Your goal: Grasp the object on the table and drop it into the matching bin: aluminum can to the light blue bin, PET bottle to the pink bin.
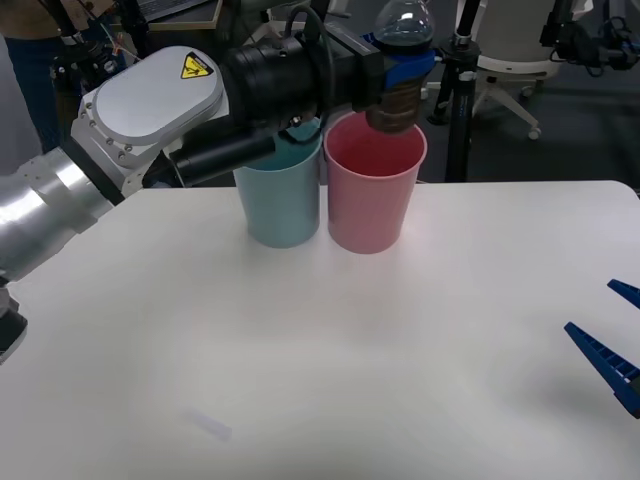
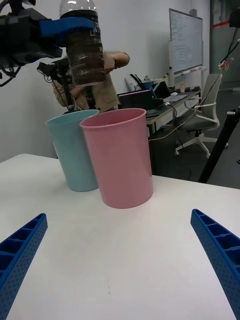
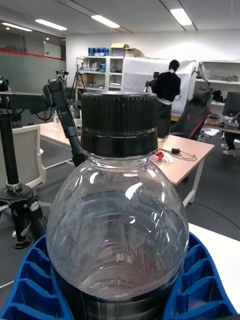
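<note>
The left end effector (image 1: 400, 75) pinches the bottle (image 1: 402, 70) around its upper body, its blue ribbed fingers (image 3: 35, 280) cupping both sides just below the shoulders, and holds it upright above the pink bin (image 1: 374, 195), beside the blue bin (image 1: 281, 195) on the surface (image 1: 320, 360). The bottle looks empty, with a dark label around it, so it is likely light; its smooth clear wall looks slippery and would give a little under pressure. This hold across the firmer band near the shoulders seems sound. The right end effector (image 2: 120, 260) waits spread wide, well above the surface and well apart.
</note>
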